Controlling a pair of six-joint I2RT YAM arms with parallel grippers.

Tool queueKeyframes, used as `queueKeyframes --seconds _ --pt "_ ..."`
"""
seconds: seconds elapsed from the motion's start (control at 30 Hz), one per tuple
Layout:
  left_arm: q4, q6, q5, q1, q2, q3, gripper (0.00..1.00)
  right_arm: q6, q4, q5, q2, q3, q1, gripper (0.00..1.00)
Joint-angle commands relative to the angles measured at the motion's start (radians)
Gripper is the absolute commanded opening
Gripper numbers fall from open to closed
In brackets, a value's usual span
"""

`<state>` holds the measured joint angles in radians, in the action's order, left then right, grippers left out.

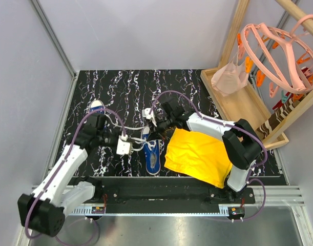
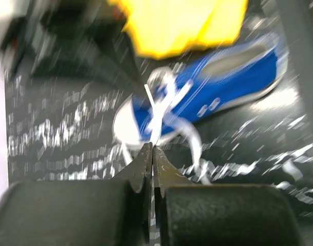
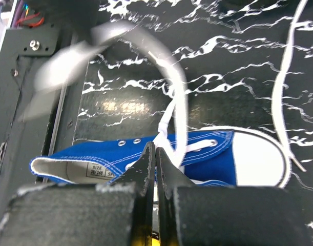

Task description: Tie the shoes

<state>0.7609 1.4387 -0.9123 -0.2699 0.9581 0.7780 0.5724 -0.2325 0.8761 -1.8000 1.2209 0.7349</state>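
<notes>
One blue sneaker lies in the middle of the black marbled mat, white toe cap pointing away from me. It also shows in the left wrist view and the right wrist view. The second sneaker is at the far left, mostly hidden behind my left arm. My left gripper is shut on a thin white lace that runs in a slack curve to the shoe. My right gripper is shut at the shoe's knot, where a lace loops upward.
A yellow cloth lies right of the shoe, under my right arm. A wooden tray with pink hangers stands at the back right. A black rail runs along the near edge. Another loose lace lies on the mat.
</notes>
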Motion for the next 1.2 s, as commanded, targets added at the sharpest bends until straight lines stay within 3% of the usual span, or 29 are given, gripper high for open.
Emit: queueKeyframes --seconds 0.0,0.07,0.2,0.27,0.5,0.73,0.87,1.03,1.17 --pt "0.054 -0.098 -0.109 -0.150 -0.080 -0.009 0.00 -0.057 0.055 0.007 -0.012 0.058 -0.014 0.00" --pt "-0.041 -0.215 -0.076 -0.256 -0.093 -0.039 0.00 -0.063 0.056 0.017 -0.018 0.066 -0.015 0.00" --pt "-0.425 -0.451 0.068 -0.437 -0.066 -0.106 0.00 -0.066 0.053 0.040 -0.024 0.066 -0.015 0.00" --pt "-0.529 -0.548 0.137 -0.527 -0.024 -0.112 0.00 -0.062 0.055 0.046 -0.024 0.062 -0.015 0.00" --pt "-0.829 -0.692 0.217 -0.615 0.154 -0.134 0.00 0.013 0.027 0.061 -0.004 0.034 -0.014 0.00" --pt "-0.853 -0.808 0.306 -0.611 0.142 -0.181 0.00 0.043 0.010 0.080 -0.004 0.034 -0.014 0.00" --pt "-0.903 -0.827 0.288 -0.620 0.204 -0.183 0.00 0.093 -0.017 0.089 0.005 0.028 -0.015 0.00" --pt "-0.876 -0.675 0.184 -0.632 0.307 -0.115 0.00 0.194 -0.085 0.086 0.011 0.016 -0.015 0.00" --pt "-0.741 -0.529 0.116 -0.632 0.381 -0.040 0.04 0.306 -0.130 0.086 0.030 -0.017 -0.014 0.00"
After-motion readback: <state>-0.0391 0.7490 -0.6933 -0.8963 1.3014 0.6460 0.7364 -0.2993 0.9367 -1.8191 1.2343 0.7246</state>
